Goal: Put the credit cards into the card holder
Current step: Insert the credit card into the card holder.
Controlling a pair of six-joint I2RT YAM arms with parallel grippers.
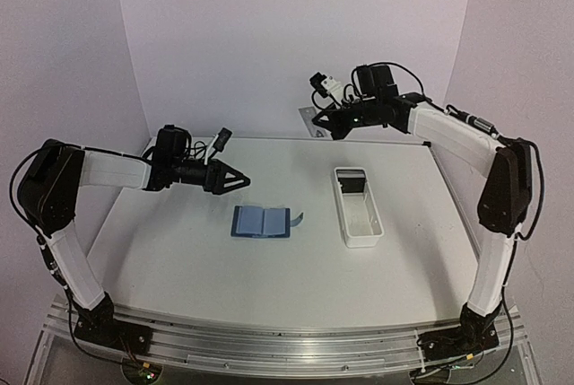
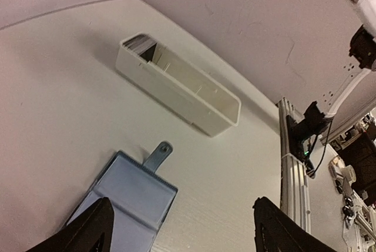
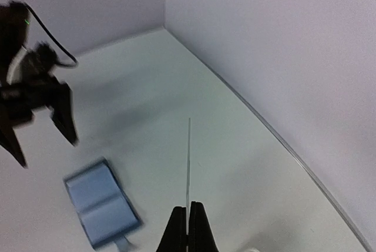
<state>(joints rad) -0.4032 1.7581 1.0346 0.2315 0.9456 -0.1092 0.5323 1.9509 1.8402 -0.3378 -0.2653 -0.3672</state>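
From above, you find the card holder [image 1: 261, 222] lying open on the surface [image 1: 179, 259], its strap pointing toward the white tray [image 1: 362, 241] nearby. The left jaws hang just left of the holder, and the right jaws sit high near the back wall. In the left wrist view, the left jaws are spread wide and hold nothing, with the holder below them. In the right wrist view, the right jaws are pinched tight on a credit card [image 3: 188, 158], seen edge-on as a thin line well above the surface.
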